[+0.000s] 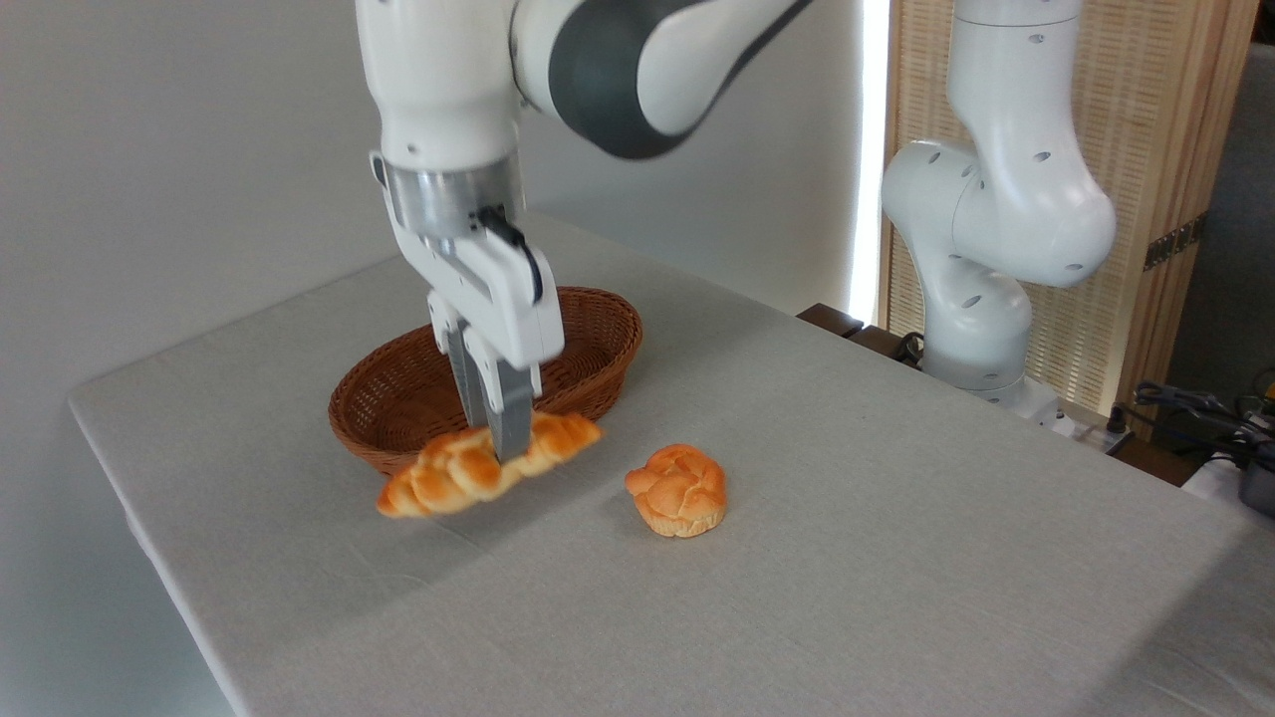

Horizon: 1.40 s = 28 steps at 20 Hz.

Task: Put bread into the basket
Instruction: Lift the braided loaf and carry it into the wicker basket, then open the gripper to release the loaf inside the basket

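Observation:
The bread (448, 476), a long braided golden-orange loaf, hangs a little above the tablecloth, slightly blurred, with its right end tilted up. My gripper (495, 445) comes down from above and is shut on the bread's middle. Right behind it stands the basket (598, 329), an oval reddish-brown wicker one with nothing visible inside. The loaf overlaps the basket's near rim in the picture.
A small round knotted bun (677, 488) lies on the grey tablecloth (847, 558) to the right of the loaf. The arm's white base (981, 329) stands off the table's far right edge, with cables (1195, 408) beyond it. The table's left edge runs close to the basket.

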{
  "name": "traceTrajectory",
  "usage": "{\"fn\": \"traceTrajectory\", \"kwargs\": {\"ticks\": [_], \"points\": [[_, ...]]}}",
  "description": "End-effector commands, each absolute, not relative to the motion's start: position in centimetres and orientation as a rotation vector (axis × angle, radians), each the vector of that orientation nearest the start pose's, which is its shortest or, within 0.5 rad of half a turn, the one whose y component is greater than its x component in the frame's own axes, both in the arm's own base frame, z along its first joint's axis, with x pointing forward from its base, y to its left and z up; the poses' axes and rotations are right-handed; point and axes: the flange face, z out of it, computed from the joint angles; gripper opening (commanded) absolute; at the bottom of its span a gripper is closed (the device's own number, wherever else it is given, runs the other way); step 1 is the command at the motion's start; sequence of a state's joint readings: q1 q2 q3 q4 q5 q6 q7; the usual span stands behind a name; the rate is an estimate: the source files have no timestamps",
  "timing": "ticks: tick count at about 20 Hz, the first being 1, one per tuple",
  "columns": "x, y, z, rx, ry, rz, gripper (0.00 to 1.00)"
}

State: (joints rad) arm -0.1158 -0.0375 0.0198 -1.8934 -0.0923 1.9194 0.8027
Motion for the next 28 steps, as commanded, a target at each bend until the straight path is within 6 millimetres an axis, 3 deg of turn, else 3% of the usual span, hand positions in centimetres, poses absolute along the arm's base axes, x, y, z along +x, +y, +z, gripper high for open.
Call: {"fn": "traceTrajectory", "kwargs": {"ticks": [1, 6, 8, 10, 11, 12, 13, 14, 23, 26, 28], "points": [[53.7, -9.9, 55.5, -2.924, 1.330, -0.183, 0.32], [51.8, -17.8, 54.5, -2.959, 1.294, -0.113, 0.37], [51.4, -21.0, 53.1, -2.961, 1.308, -0.079, 0.38], [51.6, -23.3, 50.9, -2.948, 1.345, -0.060, 0.46], [51.8, -24.2, 50.1, -2.947, 1.352, -0.071, 0.52], [52.1, -24.7, 49.5, -2.954, 1.342, -0.087, 0.65], [52.1, -25.3, 48.9, -2.962, 1.329, -0.090, 0.86], [52.1, -25.7, 48.4, -2.970, 1.315, -0.081, 1.00], [51.9, -25.7, 47.4, -2.972, 1.309, -0.048, 1.00], [51.8, -25.6, 47.7, -2.963, 1.324, -0.049, 1.00], [52.0, -24.6, 49.0, -2.955, 1.315, -0.078, 1.00]]}}
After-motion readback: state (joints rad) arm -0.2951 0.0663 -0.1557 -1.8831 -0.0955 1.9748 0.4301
